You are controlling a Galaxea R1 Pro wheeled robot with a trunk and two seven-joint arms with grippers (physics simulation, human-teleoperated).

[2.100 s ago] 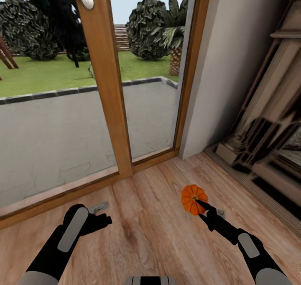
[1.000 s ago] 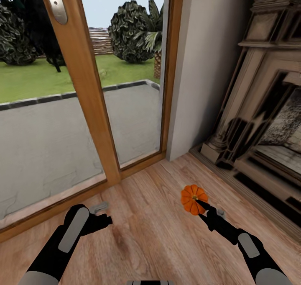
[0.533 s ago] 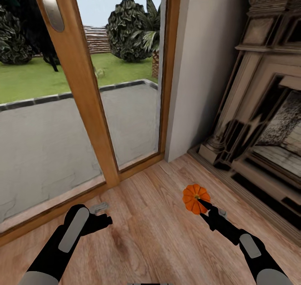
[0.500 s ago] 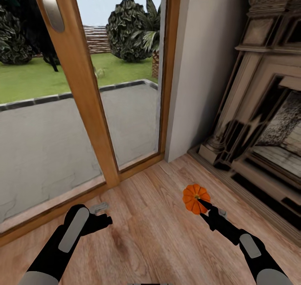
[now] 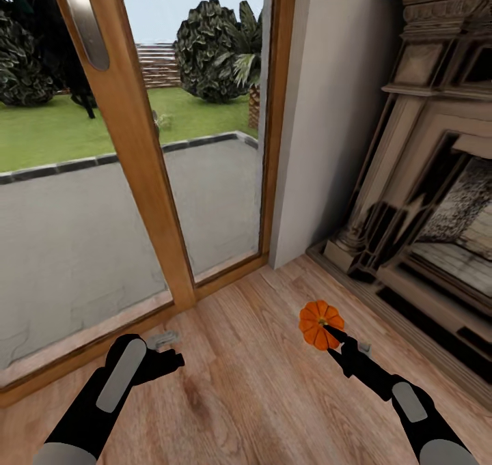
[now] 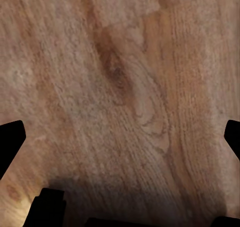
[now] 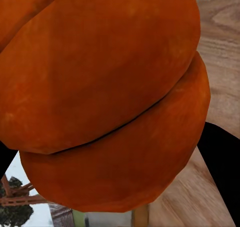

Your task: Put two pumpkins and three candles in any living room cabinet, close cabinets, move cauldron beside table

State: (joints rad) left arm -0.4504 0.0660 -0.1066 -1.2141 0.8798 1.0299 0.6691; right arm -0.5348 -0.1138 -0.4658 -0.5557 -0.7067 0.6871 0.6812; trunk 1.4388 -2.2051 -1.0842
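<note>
Pumpkin held off the wood floor, clamped in the right gripper jaws, near the fireplace. Left gripper jaws wide, empty. Carry step in hand, by the look of it; still facing the glass door.

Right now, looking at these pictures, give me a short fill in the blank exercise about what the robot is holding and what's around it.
1. The right claw is shut on an orange ____.
2. The left claw holds ____.
3. The floor is made of ____.
4. Past the glass door lies a green ____.

Missing words: pumpkin; nothing; wood; lawn
</note>
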